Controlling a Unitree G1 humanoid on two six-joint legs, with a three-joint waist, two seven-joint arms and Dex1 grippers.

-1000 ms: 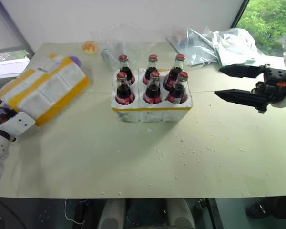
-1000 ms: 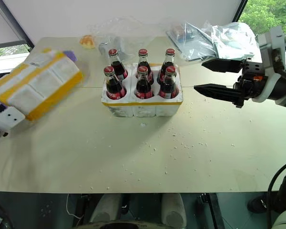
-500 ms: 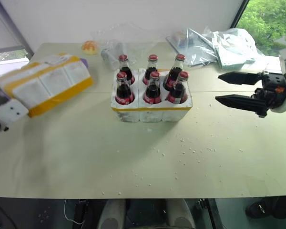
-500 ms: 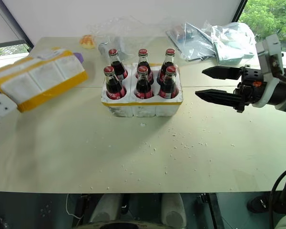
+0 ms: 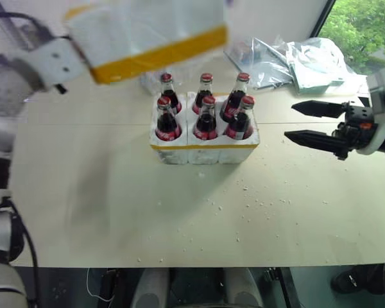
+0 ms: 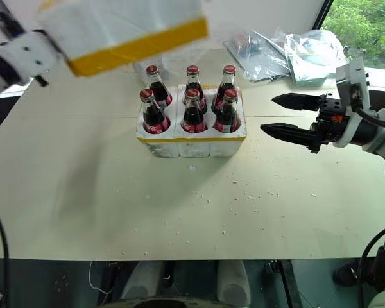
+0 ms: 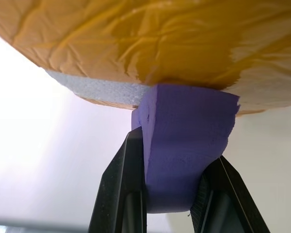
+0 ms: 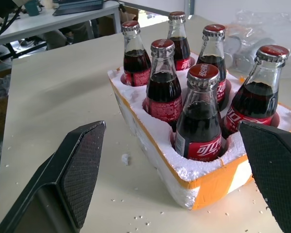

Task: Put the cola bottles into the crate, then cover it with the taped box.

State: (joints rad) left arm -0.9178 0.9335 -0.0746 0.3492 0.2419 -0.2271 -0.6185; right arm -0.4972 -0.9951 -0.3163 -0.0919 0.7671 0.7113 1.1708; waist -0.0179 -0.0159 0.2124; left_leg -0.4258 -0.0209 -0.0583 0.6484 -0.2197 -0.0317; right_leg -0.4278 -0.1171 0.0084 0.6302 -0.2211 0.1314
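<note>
From the head, the taped box point(image 5: 147, 29) hangs lifted behind the crate point(image 5: 204, 146), which holds all six cola bottles point(image 5: 205, 119). The left gripper point(image 7: 167, 194) is clamped on a purple tab point(image 7: 184, 141) on the box's left end. The right gripper point(image 8: 174, 179) gapes wide beside the crate.

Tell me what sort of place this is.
Probably a lab or office test room, not a home or shop: a plain work table set by a window with greenery, crumpled plastic bags at its far edge, and in the right wrist view a desk with equipment behind.
</note>
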